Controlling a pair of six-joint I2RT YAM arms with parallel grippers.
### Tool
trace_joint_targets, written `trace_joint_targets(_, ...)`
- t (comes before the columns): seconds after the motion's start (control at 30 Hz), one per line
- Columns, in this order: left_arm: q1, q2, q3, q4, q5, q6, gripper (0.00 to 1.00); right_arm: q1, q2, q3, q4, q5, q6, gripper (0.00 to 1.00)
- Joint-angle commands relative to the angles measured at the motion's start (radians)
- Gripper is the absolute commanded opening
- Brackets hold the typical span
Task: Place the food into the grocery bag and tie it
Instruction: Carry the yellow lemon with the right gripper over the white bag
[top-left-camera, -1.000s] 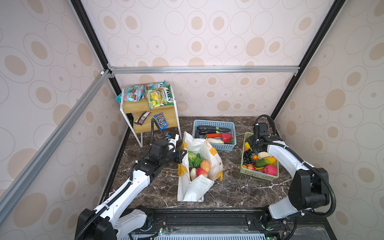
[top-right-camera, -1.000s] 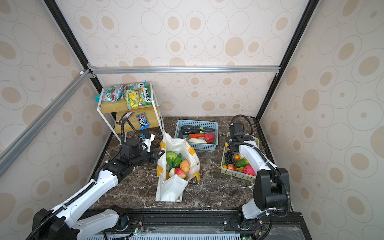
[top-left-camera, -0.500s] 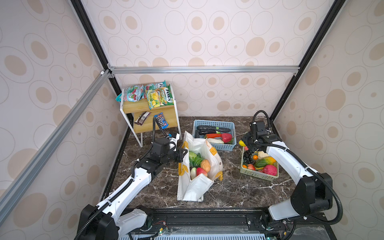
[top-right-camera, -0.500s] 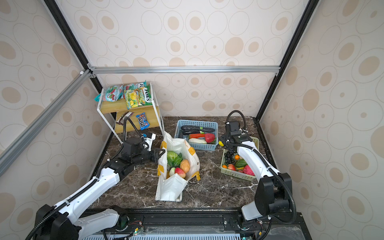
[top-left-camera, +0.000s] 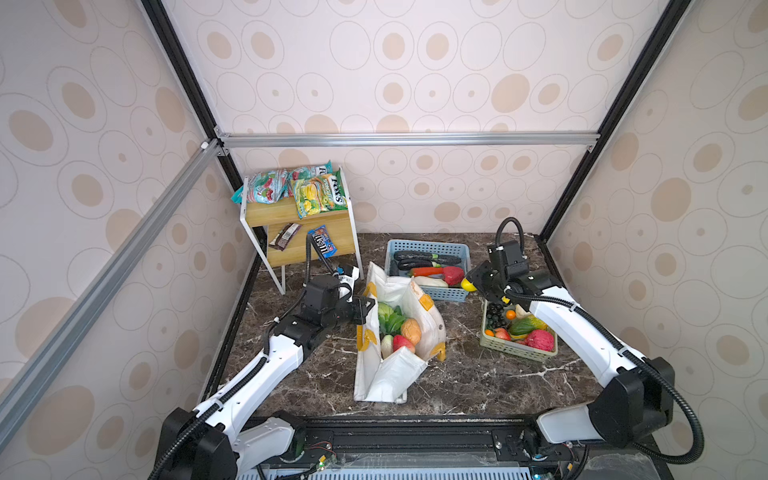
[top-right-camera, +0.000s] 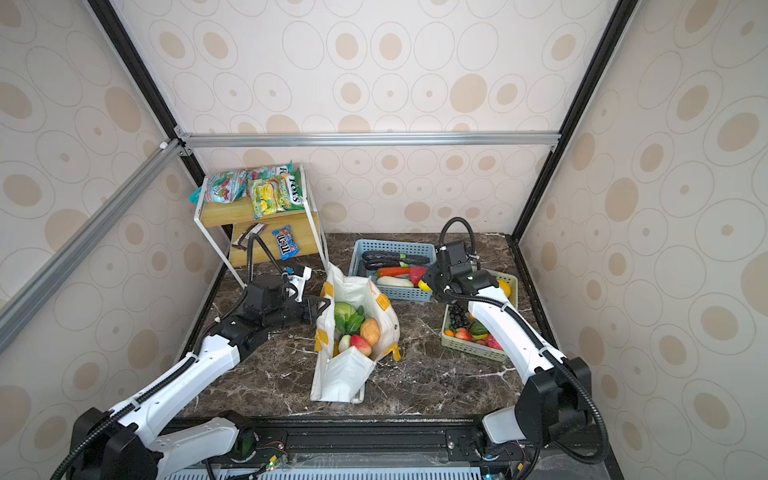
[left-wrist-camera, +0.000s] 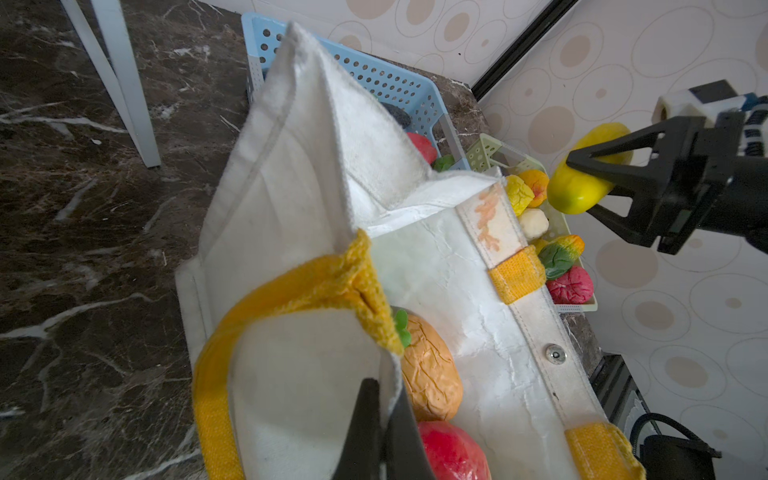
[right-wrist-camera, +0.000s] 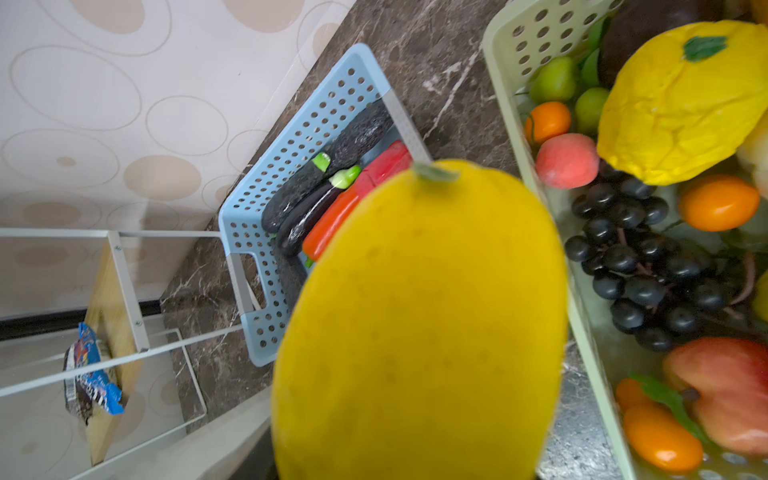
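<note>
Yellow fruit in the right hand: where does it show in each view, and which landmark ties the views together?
Top view: yellow fruit, right of centre, at the right end of the blue basket.
Top view: same place, right of centre.
Left wrist: upper right, gripped by the right hand.
Right wrist: fills the centre, blurred.
Shared landmark: the blue basket, visible in all four.

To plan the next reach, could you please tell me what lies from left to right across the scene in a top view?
snack shelf → grocery bag → yellow fruit → green basket
</note>
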Motion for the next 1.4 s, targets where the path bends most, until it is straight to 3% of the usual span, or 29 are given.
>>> trace_joint_targets(0.0, -0.006, 0.015, 0.049, 0.010, -0.015, -0.005, 0.00, 0.044, -0.025, 0.037, -0.012, -0.014, 0.004, 0.51)
trace_joint_targets(0.73, -0.006, -0.012, 0.042, -0.004, -0.039, -0.018, 0.00, 0.382, 0.068, 0.154, -0.023, -0.018, -0.075, 0.51)
trace_joint_targets(1.37, -0.005, -0.029, 0.042, -0.027, -0.053, -0.011, 0.00, 0.524, 0.212, 0.228, -0.113, -0.092, -0.272, 0.51)
